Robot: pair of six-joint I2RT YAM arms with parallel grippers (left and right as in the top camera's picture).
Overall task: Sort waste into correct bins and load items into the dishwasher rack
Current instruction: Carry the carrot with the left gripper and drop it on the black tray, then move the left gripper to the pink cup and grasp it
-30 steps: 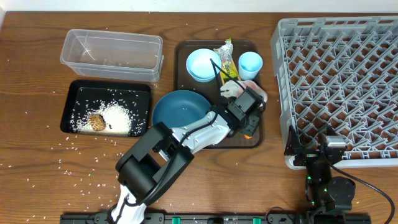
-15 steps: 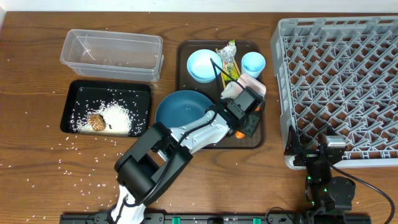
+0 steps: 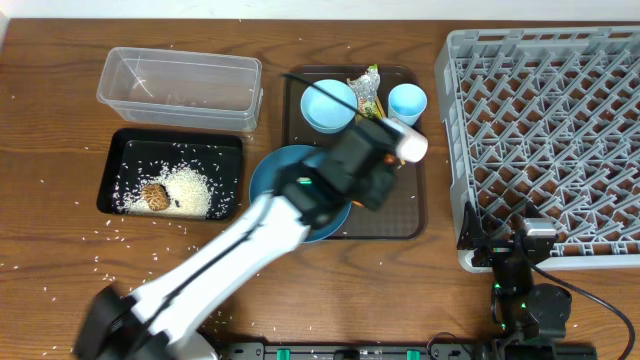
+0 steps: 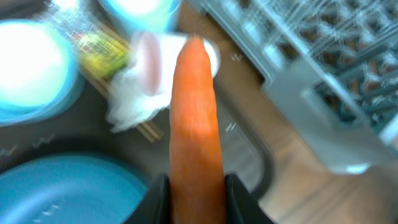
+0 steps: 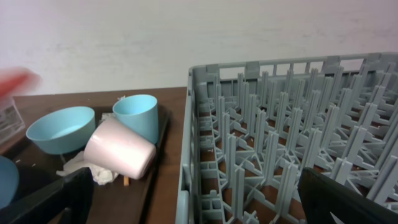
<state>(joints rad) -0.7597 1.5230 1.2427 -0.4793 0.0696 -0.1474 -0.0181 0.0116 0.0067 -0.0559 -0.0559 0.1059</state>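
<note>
My left gripper (image 4: 194,186) is shut on the orange carrot (image 4: 194,124) and holds it above the brown tray; in the overhead view it (image 3: 385,165) hangs over the tray's middle. Below it lie the pink cup (image 4: 149,62), the crumpled tissue (image 4: 130,106), the wrapper (image 4: 99,46), a chopstick (image 4: 146,129) and the large blue bowl (image 3: 275,175). The small light-blue bowl (image 3: 325,105) and light-blue cup (image 3: 406,102) stand at the tray's back. The black tray (image 3: 172,145) holds rice (image 3: 190,185) and a brown lump (image 3: 153,195). My right gripper (image 5: 199,205) is open at the grey rack (image 3: 540,130).
The clear tub (image 3: 180,88) stands behind the black tray. The brown serving tray (image 3: 415,215) sits between the bins and the rack. Loose rice grains (image 3: 120,250) are scattered over the table's left front. The rack's near wall (image 5: 186,174) stands right before my right gripper.
My left gripper has risen from the brown tray's front right with the carrot and moved back and left. The right arm has not moved.
</note>
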